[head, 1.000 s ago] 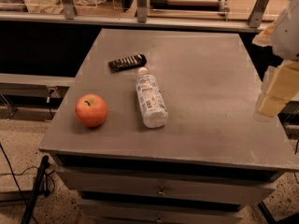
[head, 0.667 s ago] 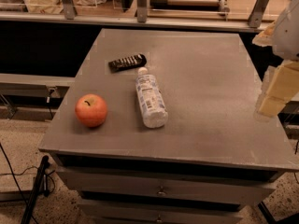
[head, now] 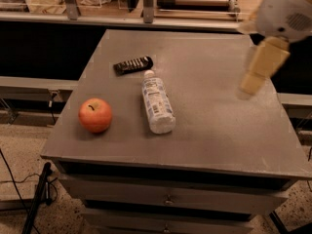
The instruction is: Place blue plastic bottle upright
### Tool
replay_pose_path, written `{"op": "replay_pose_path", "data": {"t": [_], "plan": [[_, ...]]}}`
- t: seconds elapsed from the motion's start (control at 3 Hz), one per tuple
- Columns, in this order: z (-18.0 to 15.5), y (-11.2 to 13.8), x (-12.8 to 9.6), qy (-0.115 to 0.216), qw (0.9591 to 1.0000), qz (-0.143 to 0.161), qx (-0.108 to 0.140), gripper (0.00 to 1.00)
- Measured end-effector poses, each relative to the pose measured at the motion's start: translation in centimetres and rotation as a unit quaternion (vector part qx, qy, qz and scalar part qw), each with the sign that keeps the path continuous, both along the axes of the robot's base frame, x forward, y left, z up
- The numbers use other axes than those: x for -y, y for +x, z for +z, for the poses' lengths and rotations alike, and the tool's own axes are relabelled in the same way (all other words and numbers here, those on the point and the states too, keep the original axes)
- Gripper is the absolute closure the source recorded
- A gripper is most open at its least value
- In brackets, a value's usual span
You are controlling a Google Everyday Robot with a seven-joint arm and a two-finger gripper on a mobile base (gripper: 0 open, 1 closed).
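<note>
The blue plastic bottle (head: 157, 102) lies on its side on the grey table (head: 219, 126), left of centre, with its white cap pointing to the far side and its printed label facing up. My gripper (head: 252, 82) hangs over the right part of the table, well to the right of the bottle and apart from it. It holds nothing that I can see.
A red apple (head: 95, 114) sits near the table's front left. A dark flat bar (head: 132, 65) lies just beyond the bottle's cap. The table has drawers below its front edge. A shelf with clutter runs along the back.
My arm has moved left, from beyond the table's right edge to over its right part. The bottle, apple and dark bar have not moved.
</note>
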State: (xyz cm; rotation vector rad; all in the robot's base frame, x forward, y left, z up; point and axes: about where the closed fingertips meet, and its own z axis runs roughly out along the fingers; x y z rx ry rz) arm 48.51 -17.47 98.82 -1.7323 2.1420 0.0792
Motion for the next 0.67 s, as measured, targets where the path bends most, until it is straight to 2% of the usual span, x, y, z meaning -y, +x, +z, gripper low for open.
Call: {"op": "replay_pose_path", "data": {"t": [0.33, 0.67], "plan": [[0.5, 5.4, -6.4, 0.021, 0.9993, 0.005, -0.032, 0.00], [1.1, 6.5, -8.2, 0.031, 0.9992, 0.008, -0.023, 0.00]]}}
